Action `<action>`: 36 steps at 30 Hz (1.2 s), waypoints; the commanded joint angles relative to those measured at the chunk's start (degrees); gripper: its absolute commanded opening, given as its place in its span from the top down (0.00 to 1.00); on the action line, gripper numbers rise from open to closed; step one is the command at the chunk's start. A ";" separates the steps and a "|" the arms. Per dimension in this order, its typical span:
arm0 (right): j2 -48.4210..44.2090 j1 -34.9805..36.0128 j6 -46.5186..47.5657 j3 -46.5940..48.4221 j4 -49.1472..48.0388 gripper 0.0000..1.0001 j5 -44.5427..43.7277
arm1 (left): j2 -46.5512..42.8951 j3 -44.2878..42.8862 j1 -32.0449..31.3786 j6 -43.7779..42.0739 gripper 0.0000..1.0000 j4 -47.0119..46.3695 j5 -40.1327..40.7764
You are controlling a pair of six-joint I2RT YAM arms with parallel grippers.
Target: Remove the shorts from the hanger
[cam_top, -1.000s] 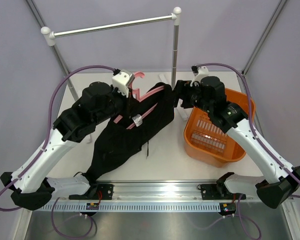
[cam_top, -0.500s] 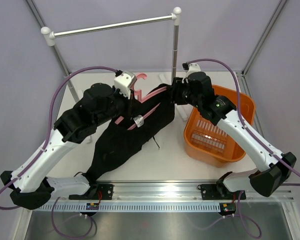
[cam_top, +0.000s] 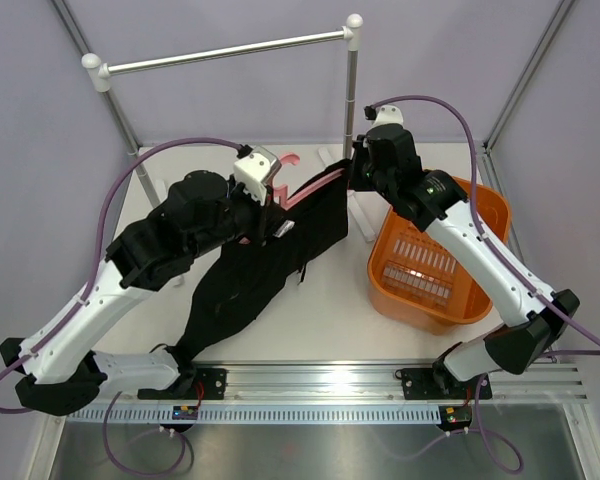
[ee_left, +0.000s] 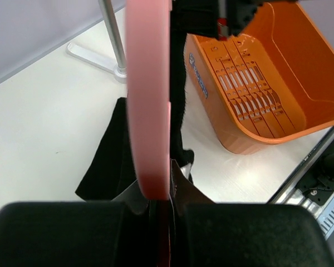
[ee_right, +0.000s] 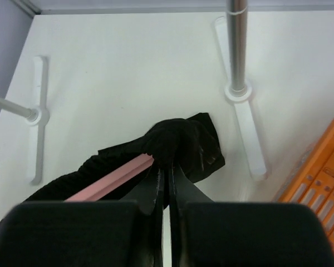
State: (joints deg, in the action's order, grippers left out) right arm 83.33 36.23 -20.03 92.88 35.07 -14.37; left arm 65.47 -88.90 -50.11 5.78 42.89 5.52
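The black shorts (cam_top: 265,265) hang limp from the pink hanger (cam_top: 305,186), their lower end trailing on the table. My left gripper (cam_top: 271,200) is shut on the hanger just below its hook. In the left wrist view the hanger's pink bar (ee_left: 148,100) runs up from my left gripper (ee_left: 158,196), with the shorts (ee_left: 108,161) beneath. My right gripper (cam_top: 351,180) sits at the hanger's right end. In the right wrist view that gripper (ee_right: 168,167) is shut on a bunched fold of the shorts (ee_right: 181,139), beside the hanger (ee_right: 111,181).
An orange basket (cam_top: 435,255) stands right of the shorts, under my right arm. The grey rail (cam_top: 225,52) spans the back, its right post (cam_top: 351,90) just behind my right gripper; the post's foot (ee_right: 238,92) lies close to the shorts.
My right gripper moved farther back to the hanger's end and closed on the shorts. The left arm shifted the hanger slightly right and up.
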 commanded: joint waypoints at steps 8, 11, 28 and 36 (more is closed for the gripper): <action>7.28 -6.52 1.57 9.33 3.08 1.00 -4.44 | -4.65 -4.70 -2.98 -2.88 1.00 2.37 1.33; 8.51 -8.01 0.61 9.16 2.64 1.00 -2.25 | -5.87 -4.09 -2.98 -2.71 1.00 1.15 3.44; -1.85 18.51 -2.73 0.45 -1.06 1.00 -2.67 | -9.49 13.84 -2.98 1.52 1.00 -42.45 21.81; -2.12 20.03 5.69 15.79 6.93 1.00 -17.70 | -5.09 2.25 -2.98 -1.74 1.00 -33.25 31.48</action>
State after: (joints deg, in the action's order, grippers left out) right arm 83.40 58.04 -18.96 98.24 41.32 -20.49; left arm 60.90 -81.41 -52.84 5.50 10.96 30.35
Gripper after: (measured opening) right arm 0.031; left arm 0.053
